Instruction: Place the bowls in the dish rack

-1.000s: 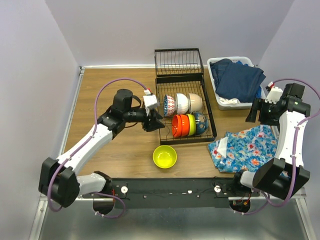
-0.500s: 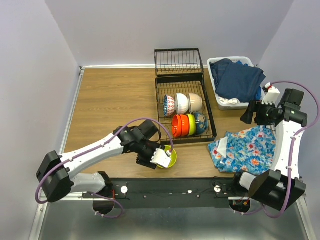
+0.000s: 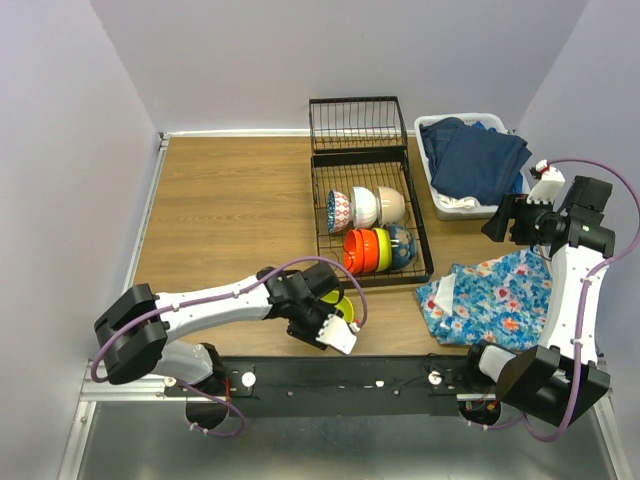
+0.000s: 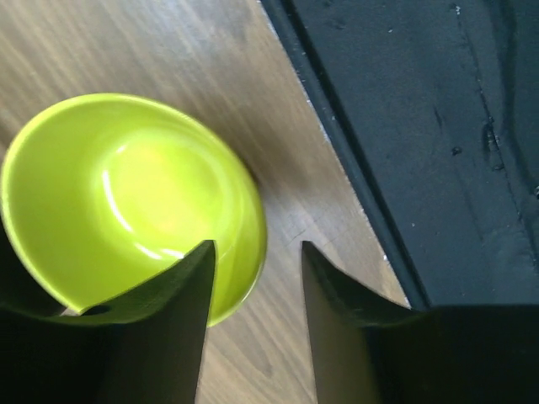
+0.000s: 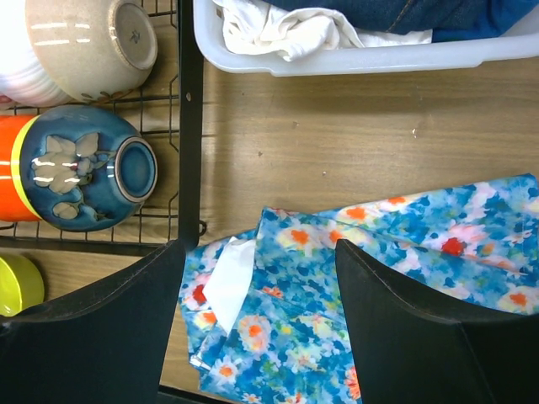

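Observation:
One lime green bowl [image 4: 126,194] stands upright on the wood near the table's front edge, mostly covered by the arm [image 3: 340,300] in the top view. My left gripper [image 3: 335,318] is open [image 4: 257,246] and straddles its rim, one finger inside the bowl and the other outside with a gap to the wall. The black wire dish rack [image 3: 425,240] holds several bowls on edge: a patterned one [image 3: 339,211], white [image 3: 364,207], cream [image 5: 93,46], orange [image 3: 360,251] and blue [image 5: 84,178]. My right gripper [image 3: 497,225] hangs open [image 5: 259,244] above a floral cloth, right of the rack.
A white tub [image 3: 440,205] with dark blue clothes stands right of the rack. The blue floral cloth [image 3: 490,295] lies crumpled at the front right. A black rail [image 4: 421,126] runs along the table's front edge, close to the lime bowl.
My left arm has swung from the rack's left side down to the lime bowl at the front, and its fingers now straddle the rim. The right arm shifted only slightly.

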Robot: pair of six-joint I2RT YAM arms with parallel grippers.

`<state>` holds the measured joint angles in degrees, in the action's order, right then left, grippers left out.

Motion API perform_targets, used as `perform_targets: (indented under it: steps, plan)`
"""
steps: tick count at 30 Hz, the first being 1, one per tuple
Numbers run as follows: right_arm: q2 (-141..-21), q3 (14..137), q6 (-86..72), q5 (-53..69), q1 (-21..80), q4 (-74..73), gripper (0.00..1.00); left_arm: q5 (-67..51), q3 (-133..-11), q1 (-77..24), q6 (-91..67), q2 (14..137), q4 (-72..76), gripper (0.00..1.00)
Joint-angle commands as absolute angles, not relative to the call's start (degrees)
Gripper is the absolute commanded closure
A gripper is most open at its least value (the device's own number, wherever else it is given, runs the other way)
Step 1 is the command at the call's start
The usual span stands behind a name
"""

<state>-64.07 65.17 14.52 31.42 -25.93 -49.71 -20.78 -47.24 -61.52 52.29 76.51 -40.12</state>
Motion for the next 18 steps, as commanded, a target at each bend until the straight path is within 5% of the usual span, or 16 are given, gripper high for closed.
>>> perform_targets:
  steps: [1, 9, 18]
  plan:
    - [-62.93, 63.99, 14.24, 31.82, -25.66, -48.69, 0.2, -20.04, -46.32, -62.4, 51.77, 77.78, -38.41, 0.53]
    - [-63.54, 63.72, 13.54, 32.08, -24.96, -47.64, 0.2, -17.32, -46.58, -62.4, 50.98, 76.47, -40.07, 1.0]
    - [-65.47, 66.18, 14.06, 33.04, -22.15, -49.39, 0.2, -23.82, -60.63, -61.17, 53.0, 65.14, -59.67, 1.0]
